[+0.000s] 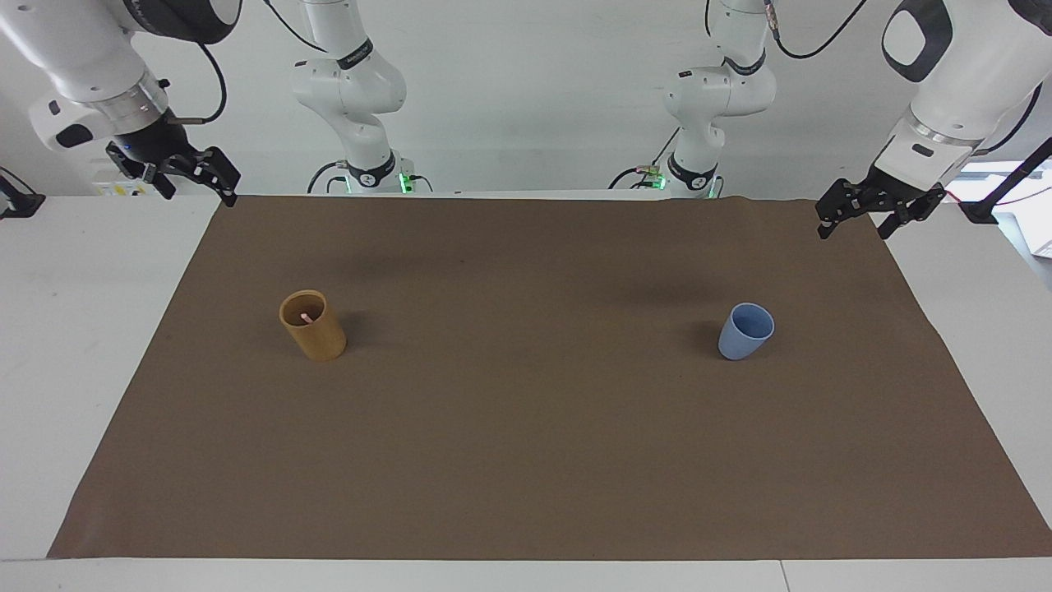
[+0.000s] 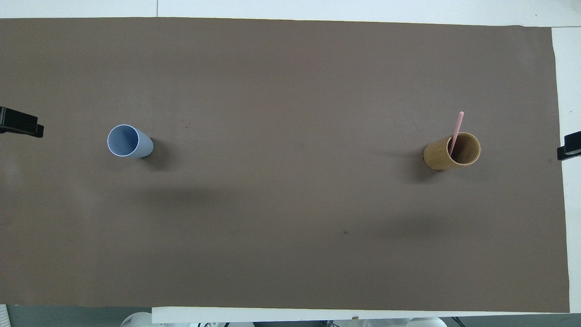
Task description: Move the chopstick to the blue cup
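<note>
A thin pale pink chopstick (image 2: 456,129) leans in the tall tan-brown holder (image 2: 452,151) toward the right arm's end of the mat; in the facing view only its tip (image 1: 305,316) shows inside the holder (image 1: 312,326). The light-blue cup (image 1: 746,330) stands upright with nothing in it (image 2: 129,141) toward the left arm's end. My left gripper (image 1: 855,232) hangs open and holds nothing, over the mat's edge at its own end. My right gripper (image 1: 201,196) also stands open with nothing in it, over the mat's edge at the other end. Both are well away from the cups.
A brown mat (image 1: 526,460) covers most of the white table (image 1: 74,329). Cup and holder stand far apart, about the same distance from the robots. In the overhead view only the gripper tips (image 2: 20,123) (image 2: 571,146) show at the side edges.
</note>
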`<state>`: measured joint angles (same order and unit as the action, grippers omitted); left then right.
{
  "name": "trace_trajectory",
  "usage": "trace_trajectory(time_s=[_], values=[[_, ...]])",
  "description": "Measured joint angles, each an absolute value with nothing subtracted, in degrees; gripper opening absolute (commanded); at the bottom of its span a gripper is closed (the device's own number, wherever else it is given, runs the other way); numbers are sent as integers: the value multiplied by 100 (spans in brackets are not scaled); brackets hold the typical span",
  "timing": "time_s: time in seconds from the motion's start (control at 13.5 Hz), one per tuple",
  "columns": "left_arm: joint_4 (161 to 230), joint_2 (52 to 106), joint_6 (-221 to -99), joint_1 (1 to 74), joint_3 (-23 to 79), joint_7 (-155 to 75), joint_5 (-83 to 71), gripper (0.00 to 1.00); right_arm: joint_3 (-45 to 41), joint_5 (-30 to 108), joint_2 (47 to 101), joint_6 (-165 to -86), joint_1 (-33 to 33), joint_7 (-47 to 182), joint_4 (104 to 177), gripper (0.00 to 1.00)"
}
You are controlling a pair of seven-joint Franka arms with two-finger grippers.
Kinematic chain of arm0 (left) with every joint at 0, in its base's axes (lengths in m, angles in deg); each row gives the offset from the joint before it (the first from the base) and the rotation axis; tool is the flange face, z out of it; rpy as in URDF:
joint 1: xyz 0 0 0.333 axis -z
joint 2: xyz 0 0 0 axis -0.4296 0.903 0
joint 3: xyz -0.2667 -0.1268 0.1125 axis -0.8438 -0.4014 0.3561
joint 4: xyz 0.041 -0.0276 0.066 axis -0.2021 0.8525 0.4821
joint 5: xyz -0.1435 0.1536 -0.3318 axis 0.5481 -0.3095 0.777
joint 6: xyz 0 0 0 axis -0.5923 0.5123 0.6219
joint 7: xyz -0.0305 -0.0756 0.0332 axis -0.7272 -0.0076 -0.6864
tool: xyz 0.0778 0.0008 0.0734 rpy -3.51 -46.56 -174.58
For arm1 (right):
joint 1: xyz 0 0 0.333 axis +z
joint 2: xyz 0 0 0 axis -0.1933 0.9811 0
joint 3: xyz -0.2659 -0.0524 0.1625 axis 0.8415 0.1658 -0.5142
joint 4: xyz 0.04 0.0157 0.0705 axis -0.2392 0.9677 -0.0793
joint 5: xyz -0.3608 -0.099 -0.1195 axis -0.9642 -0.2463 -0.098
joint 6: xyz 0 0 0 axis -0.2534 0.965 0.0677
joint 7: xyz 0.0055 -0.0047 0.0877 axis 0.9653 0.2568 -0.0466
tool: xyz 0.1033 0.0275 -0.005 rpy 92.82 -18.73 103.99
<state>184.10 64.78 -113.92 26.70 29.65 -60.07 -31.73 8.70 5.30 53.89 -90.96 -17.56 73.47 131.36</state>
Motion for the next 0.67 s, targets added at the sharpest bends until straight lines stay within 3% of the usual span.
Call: trace_trajectory(time_s=[0.67], values=[[18410,6478,-11392,2670,2965,-6007,-3173,100,869,530,5389,-9095,-1754,7288,13166,100]])
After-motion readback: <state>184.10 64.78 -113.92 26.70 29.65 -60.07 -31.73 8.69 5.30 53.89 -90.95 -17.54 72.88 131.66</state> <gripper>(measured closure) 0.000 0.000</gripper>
